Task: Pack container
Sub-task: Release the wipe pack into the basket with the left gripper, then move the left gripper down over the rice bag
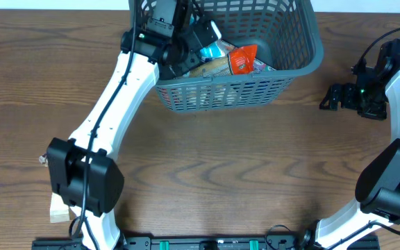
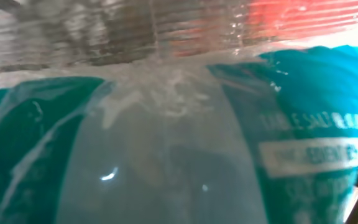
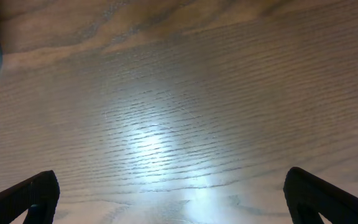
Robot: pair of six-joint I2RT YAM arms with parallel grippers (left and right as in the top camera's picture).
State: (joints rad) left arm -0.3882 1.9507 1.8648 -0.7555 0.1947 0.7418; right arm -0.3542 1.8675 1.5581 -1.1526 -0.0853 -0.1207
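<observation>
Container (image 1: pixel 221 94): far edge of desk (image 1: pixel 221 173), packs inside.
Left gripper (image 1: pixel 196 43): inside container, clenched on teal pack (image 2: pixel 303 112).
Right gripper (image 3: pixel 169 186): right of container, released, over bare desk.

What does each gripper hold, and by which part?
Left gripper seems shut on the teal-and-clear plastic salt pack; which part is hidden. Right gripper: open, empty.

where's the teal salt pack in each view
Overhead: teal pack lies in the container, upper middle.
Left wrist: teal pack fills nearly the whole picture, very close.
Right wrist: not in it, only table.
Shared landmark: orange pack, right of it overhead, a red-orange blur top right in the left wrist view.
</observation>
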